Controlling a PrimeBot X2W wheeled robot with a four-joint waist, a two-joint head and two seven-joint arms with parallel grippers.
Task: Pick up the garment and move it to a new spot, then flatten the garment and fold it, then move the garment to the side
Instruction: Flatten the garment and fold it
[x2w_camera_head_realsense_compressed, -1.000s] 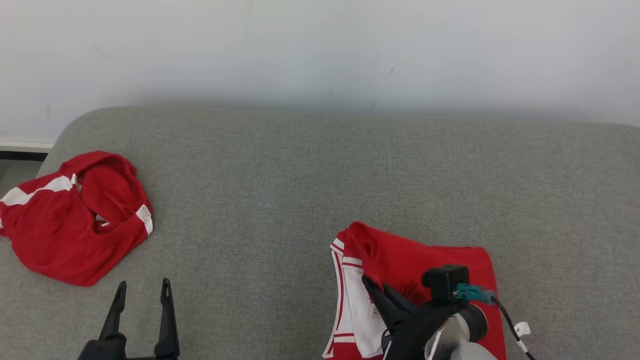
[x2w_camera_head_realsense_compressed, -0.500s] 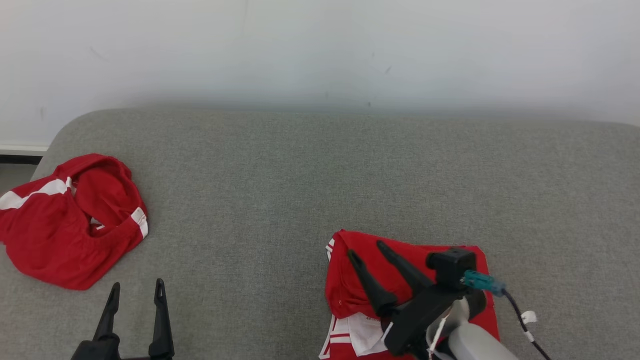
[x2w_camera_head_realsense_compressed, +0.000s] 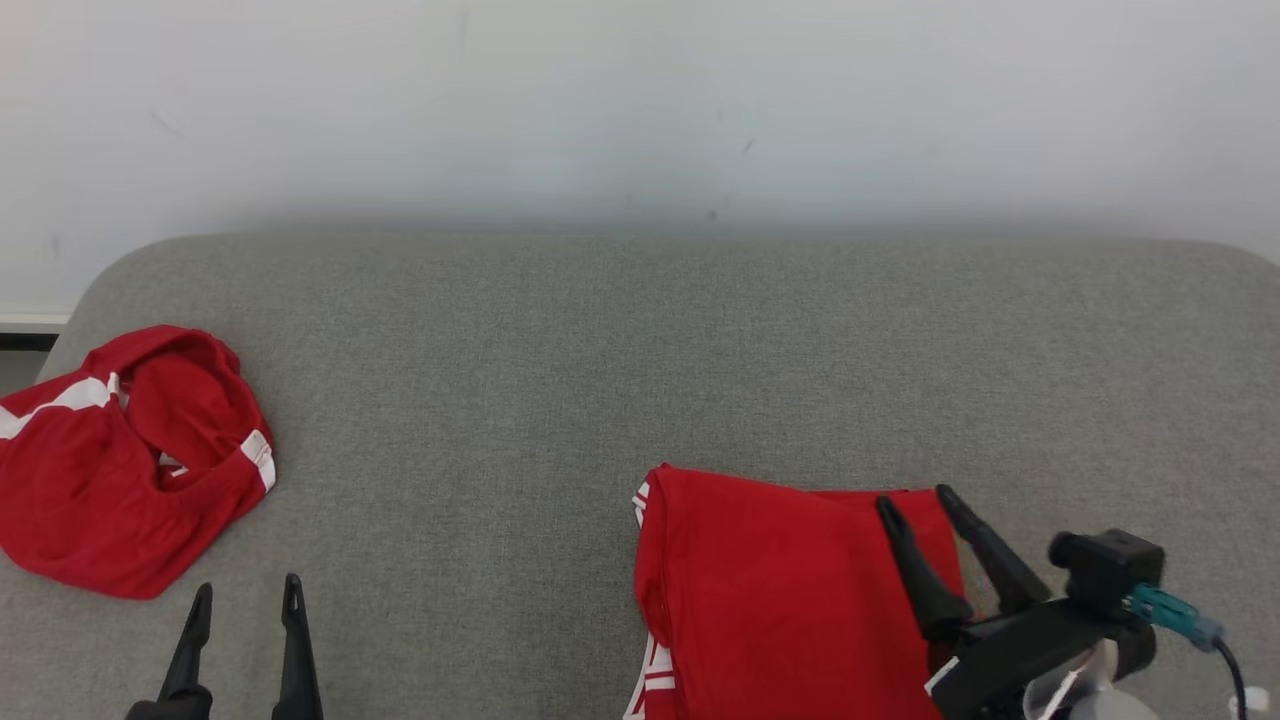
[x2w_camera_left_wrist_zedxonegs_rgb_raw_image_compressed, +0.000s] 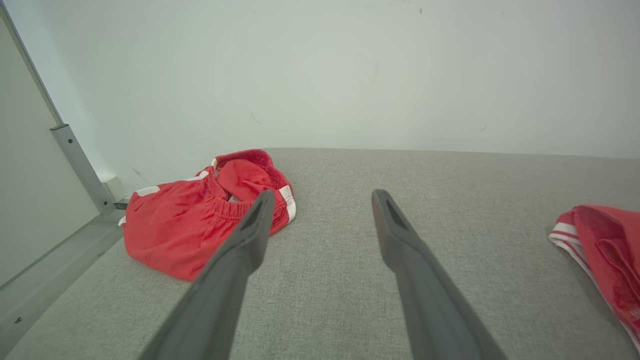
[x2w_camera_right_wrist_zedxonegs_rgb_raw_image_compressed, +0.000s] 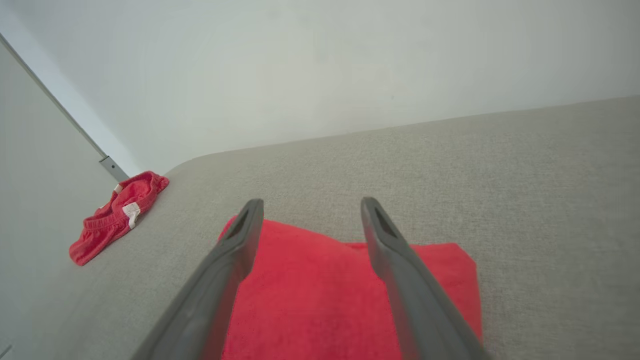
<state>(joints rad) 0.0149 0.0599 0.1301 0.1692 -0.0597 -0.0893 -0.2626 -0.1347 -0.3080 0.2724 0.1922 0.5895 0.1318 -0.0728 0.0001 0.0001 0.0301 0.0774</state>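
From the head view, my right gripper (x2w_camera_head_realsense_compressed: 915, 498) is over the right part of the folded red garment (x2w_camera_head_realsense_compressed: 780, 590), which lies flat near the front edge of the grey cushion (x2w_camera_head_realsense_compressed: 600, 350). Its fingers are parted with nothing between them. My left gripper (x2w_camera_head_realsense_compressed: 247, 585) is at the lower left, released and empty, near a crumpled red garment (x2w_camera_head_realsense_compressed: 110, 470).

In my left wrist view, my fingers are spread wide above bare cushion.

In my right wrist view, my parted fingers are above the folded cloth. They do not touch it.
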